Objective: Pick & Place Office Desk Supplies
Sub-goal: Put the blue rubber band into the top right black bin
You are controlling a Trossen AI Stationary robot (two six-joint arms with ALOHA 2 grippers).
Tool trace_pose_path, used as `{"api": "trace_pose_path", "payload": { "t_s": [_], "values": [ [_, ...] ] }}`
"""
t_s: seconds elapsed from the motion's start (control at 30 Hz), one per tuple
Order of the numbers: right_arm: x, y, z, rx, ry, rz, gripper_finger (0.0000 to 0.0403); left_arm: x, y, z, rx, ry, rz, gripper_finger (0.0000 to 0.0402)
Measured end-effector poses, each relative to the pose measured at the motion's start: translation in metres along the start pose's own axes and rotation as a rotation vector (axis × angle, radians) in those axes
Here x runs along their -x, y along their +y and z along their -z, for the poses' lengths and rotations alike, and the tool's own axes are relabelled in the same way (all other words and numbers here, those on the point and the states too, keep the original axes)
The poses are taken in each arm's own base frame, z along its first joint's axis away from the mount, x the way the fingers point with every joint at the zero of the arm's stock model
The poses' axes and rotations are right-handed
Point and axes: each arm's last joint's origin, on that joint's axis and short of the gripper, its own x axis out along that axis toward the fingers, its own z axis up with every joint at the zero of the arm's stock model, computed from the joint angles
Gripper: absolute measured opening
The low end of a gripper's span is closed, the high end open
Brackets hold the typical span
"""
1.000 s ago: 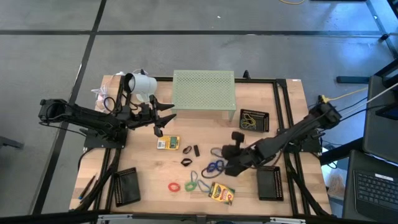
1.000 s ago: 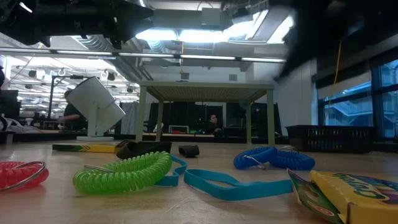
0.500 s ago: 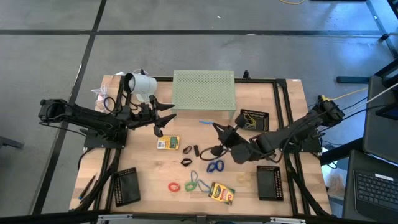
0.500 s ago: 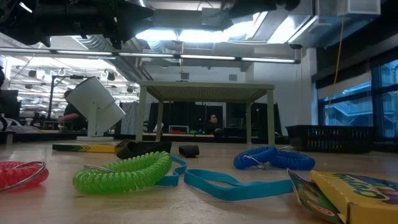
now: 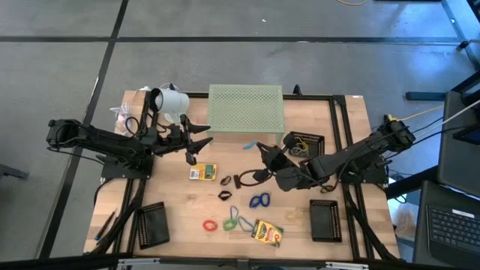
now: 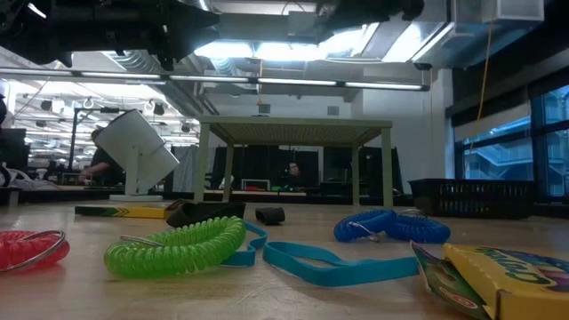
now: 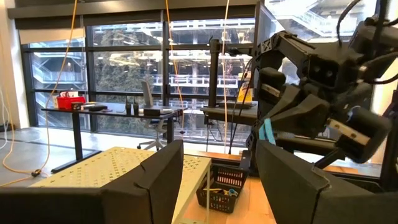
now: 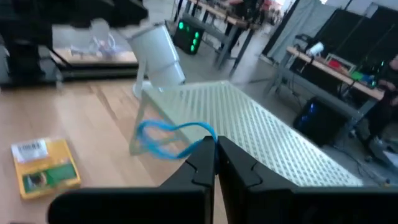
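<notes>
blue rubber-band loop (image 8: 163, 138) pinched in my right gripper (image 8: 214, 151) at frame centre, left gripper (image 5: 201, 139) spread wide upper left

Pale bare-wood table (image 5: 172, 217), matt perforated green stand (image 5: 246, 109), glossy coiled plastic green loop (image 6: 178, 245)
</notes>
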Motion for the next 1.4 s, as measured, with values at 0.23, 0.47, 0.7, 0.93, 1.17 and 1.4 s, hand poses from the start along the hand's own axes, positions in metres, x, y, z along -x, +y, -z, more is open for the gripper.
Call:
{"api": "trace_pose_path", "payload": {
  "t_s": [0.23, 0.47, 0.7, 0.93, 1.17, 1.4],
  "values": [
    [-0.001, -0.026, 0.024, -0.049, 0.248, -0.040, 0.0011, 0.000, 0.000, 0.001, -0.001, 0.006, 0.001, 0.0198],
    [0.012, -0.062, 0.048, -0.159, 0.690, -0.047, 0.0011, 0.000, 0.000, 0.001, -0.002, 0.010, 0.001, 0.0198],
    [0.022, -0.089, 0.061, -0.182, 0.866, 0.203, 0.0011, 0.000, 0.000, 0.001, -0.002, 0.009, 0.000, 0.0198],
    [0.017, -0.098, 0.062, -0.256, 0.881, 0.307, 0.0011, 0.000, 0.000, 0.001, -0.002, 0.009, 0.000, 0.0198],
    [0.009, -0.104, 0.063, -0.293, 0.915, 0.340, 0.0012, 0.000, 0.000, 0.001, -0.002, 0.009, 0.000, 0.0198],
    [0.004, -0.108, 0.063, -0.317, 0.944, 0.357, 0.0052, 0.000, 0.000, 0.001, -0.002, 0.009, 0.000, 0.0198]
  ]
}}
